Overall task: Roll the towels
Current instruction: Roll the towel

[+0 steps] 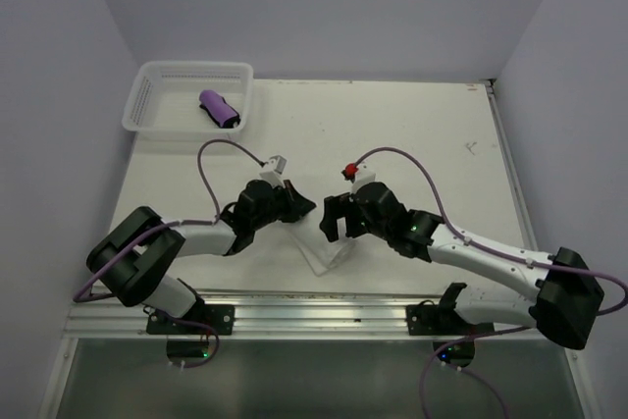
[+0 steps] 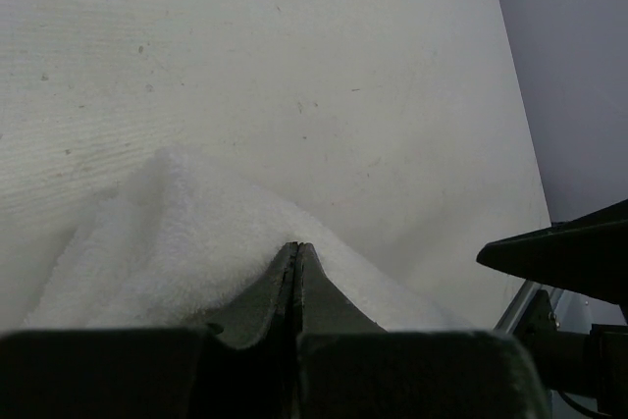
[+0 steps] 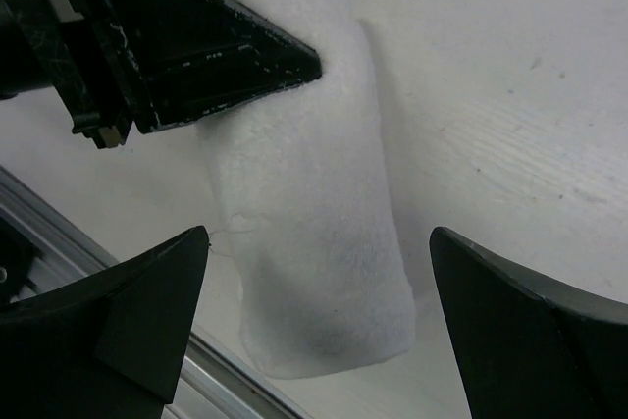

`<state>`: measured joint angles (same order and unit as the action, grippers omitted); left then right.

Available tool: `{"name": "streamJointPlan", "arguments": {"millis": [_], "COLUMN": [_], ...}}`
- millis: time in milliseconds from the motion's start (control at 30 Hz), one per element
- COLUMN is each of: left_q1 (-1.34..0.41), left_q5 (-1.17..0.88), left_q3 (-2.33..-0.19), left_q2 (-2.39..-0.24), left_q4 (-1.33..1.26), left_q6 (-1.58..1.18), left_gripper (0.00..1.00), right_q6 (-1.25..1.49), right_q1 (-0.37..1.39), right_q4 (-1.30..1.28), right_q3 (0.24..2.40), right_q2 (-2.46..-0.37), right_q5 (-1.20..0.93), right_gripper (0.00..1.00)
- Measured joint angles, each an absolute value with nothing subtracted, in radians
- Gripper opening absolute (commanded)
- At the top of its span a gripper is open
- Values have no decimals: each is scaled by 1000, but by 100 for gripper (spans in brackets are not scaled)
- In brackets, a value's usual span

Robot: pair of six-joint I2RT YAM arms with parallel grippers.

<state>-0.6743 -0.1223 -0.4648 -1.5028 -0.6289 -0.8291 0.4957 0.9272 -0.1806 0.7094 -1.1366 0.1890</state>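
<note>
The white towel [image 1: 327, 250] lies folded on the table between my two grippers, near the front edge. My left gripper [image 1: 308, 208] is shut, and its closed tips [image 2: 296, 247] rest against the far part of the towel [image 2: 167, 233], with no cloth showing between the jaws. My right gripper [image 1: 336, 225] is open wide and straddles the near end of the towel [image 3: 314, 193] without touching it. The purple towel [image 1: 220, 109] lies rolled up in the white basket [image 1: 147, 95] at the back left.
A metal rail [image 1: 314, 316] runs along the table's front edge, just beyond the white towel's near end. Purple cables arc over both arms. Grey walls close in the table at the left, back and right.
</note>
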Motion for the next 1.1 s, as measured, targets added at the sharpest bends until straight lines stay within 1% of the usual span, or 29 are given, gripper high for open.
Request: {"name": "streamJointPlan", "arguments": {"millis": [167, 400, 600, 700, 800, 867, 900, 967, 1000, 1067, 1100], "left_q1": [-674, -674, -674, -674, -674, -674, -674, -674, -674, -674, -674], "left_q5": [-122, -123, -123, -123, -123, -123, -123, -123, -123, -123, -121], "left_q3": [-448, -424, -404, -401, -401, -401, -401, -401, -401, -403, -406], "left_q2": [-1496, -1482, -1479, -1479, -1475, -1468, -1465, -1456, -1452, -1438, -1432], "left_q4": [-646, -662, -687, -691, -687, -679, -673, -659, -652, -626, -615], "left_q6": [-830, -831, -850, -854, -854, -854, -854, -854, -853, -853, -851], "left_gripper": [0, 0, 0, 0, 0, 0, 0, 0, 0, 2, 4], "right_q6": [496, 486, 470, 461, 446, 429, 422, 411, 410, 406, 405], "right_q1": [892, 887, 891, 914, 961, 1014, 1043, 1092, 1106, 1131, 1136], "right_q4": [-109, -22, 9, 7, -10, -44, -66, -103, -115, -135, -141], "right_q3": [702, 699, 672, 672, 682, 706, 724, 759, 770, 788, 793], "right_q2": [-1272, -1420, -1440, -1462, -1484, -1499, -1509, -1529, -1536, -1550, -1552], "right_q5": [22, -113, -117, -84, -22, 51, 89, 164, 188, 240, 253], "right_gripper": [99, 99, 99, 99, 96, 88, 80, 73, 65, 59, 54]}}
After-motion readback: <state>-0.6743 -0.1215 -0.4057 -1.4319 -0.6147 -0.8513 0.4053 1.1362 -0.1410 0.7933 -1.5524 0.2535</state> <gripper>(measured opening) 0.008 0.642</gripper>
